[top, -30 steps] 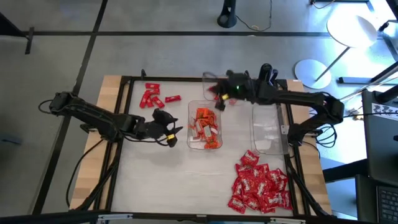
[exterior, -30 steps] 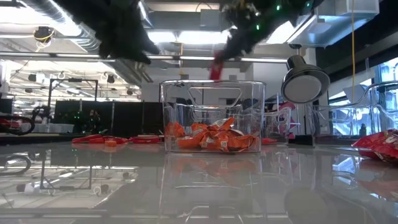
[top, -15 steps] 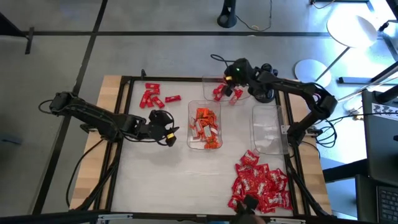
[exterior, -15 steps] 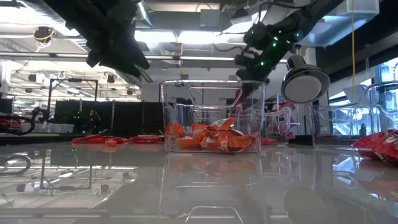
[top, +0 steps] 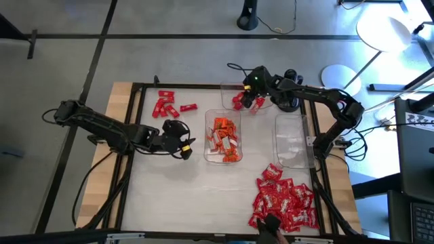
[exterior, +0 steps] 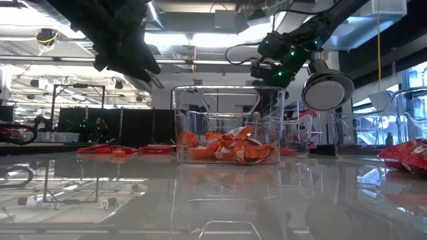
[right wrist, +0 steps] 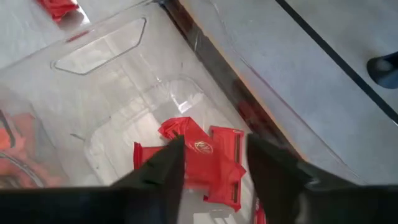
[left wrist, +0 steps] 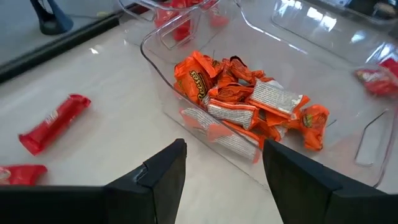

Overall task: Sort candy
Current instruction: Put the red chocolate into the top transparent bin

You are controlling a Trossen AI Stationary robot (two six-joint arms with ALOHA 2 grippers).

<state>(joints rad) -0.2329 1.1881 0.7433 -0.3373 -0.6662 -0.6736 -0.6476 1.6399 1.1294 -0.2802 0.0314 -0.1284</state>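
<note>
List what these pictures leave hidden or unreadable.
- Print on the plain red wrapped candies in the far clear plastic tray: right wrist view, blurred, partly behind the right gripper fingers.
- Lower orange wrapped candies: left wrist view, buried under others.
- Big red candy pile: low view, cut by the edge.

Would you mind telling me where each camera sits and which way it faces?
High: overhead, straight down; both arms, table.
Low: table height, level into the room; arms overhead.
Left wrist: past open left tool at the orange candy tray.
Right wrist: past open right tool at red candy in the far tray.
Shared: high and left wrist show the orange candy.
</note>
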